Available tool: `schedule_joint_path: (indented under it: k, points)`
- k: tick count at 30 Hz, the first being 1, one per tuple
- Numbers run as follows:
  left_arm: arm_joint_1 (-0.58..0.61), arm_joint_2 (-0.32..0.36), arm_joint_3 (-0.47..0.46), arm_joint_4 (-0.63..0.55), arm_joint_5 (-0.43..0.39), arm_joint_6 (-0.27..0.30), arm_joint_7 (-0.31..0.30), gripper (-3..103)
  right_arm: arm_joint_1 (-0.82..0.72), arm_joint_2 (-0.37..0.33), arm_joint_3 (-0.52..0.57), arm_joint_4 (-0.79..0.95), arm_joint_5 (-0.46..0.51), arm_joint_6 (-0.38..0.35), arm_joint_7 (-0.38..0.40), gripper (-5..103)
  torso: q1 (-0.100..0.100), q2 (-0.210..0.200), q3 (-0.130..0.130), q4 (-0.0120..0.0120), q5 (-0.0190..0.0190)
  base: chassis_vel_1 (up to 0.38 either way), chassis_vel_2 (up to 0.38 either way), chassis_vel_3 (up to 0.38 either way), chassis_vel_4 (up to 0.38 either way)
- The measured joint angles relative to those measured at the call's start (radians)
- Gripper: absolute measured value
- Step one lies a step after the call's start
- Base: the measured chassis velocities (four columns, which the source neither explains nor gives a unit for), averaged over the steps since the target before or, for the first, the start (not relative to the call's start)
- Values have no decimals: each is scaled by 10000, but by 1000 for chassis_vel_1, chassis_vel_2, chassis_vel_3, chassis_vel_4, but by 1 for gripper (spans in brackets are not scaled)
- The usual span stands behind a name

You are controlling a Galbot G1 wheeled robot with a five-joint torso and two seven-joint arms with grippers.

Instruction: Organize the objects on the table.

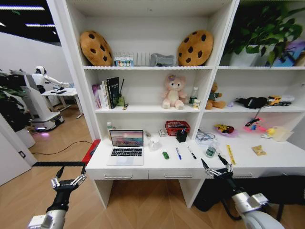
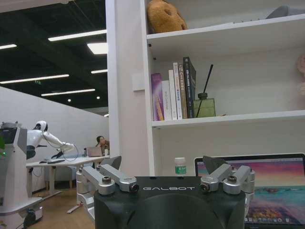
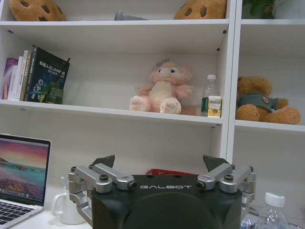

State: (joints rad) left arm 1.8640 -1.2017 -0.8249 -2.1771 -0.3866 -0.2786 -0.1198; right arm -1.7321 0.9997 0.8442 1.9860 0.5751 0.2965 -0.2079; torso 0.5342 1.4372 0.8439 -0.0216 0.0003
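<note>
An open silver laptop (image 1: 126,148) stands on the left of the white table (image 1: 150,163). To its right lie a tiny green toy car (image 1: 165,155), a blue pen (image 1: 178,153) and a black pen (image 1: 191,152). My left gripper (image 1: 71,172) hangs open in front of the table, below and left of the laptop. My right gripper (image 1: 213,162) is open at the table's front edge, right of the pens. The left wrist view has the left gripper (image 2: 162,164) with the laptop (image 2: 274,191) beyond it. Beyond the right gripper (image 3: 159,162), the right wrist view takes in the laptop (image 3: 21,176).
Behind the pens stand a white mug (image 1: 154,143), a black pen holder (image 1: 181,135) and a red basket (image 1: 177,127). A small bottle (image 1: 211,150) and a yellow strip (image 1: 230,154) lie near my right gripper. Shelves rise above the table. Wooden floor lies before the drawers (image 1: 118,175).
</note>
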Motion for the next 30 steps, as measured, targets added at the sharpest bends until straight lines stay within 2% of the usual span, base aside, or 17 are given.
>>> schedule_joint_path:
  k: [9,10,14,17,19,22,25,28,30]
  points:
    - [33,-62,-22,-3,-3,-8,0,97,31,-16,-12,-74,-6,44,5,100,0,1,-1,0,-9,-182,188,196,-184]
    - [22,-74,-22,-3,-3,-13,0,97,32,-15,-12,-89,-19,46,18,100,2,-1,1,1,2,-175,181,175,-185]
    - [15,-102,-18,42,18,-42,0,97,31,11,-12,-131,-124,65,43,100,1,0,-1,-2,-6,-174,190,198,-193]
    - [23,-154,-8,98,41,-87,24,97,-41,86,-18,-188,-219,101,84,100,3,-2,1,3,2,-155,173,187,-187]
    - [28,-155,-29,99,6,-98,38,97,-84,129,-27,-185,-243,112,102,100,0,1,-1,-1,-9,-189,168,186,-171]
    - [21,-126,-61,112,-32,-103,41,97,-78,144,-32,-165,-244,111,129,100,2,-2,0,-1,2,-159,172,166,-171]
    - [18,-76,-99,117,-100,-105,44,97,-45,151,-34,-144,-244,105,209,100,-1,1,-2,-3,-10,-177,167,168,-180]
    - [17,-49,-116,113,-125,-105,44,97,-34,164,-41,-159,-229,93,260,100,1,0,0,6,4,-162,184,170,-159]
    - [13,-33,-115,70,-283,-111,33,96,-45,199,-61,-144,-163,83,433,100,0,1,-1,-3,-12,-195,159,177,-174]
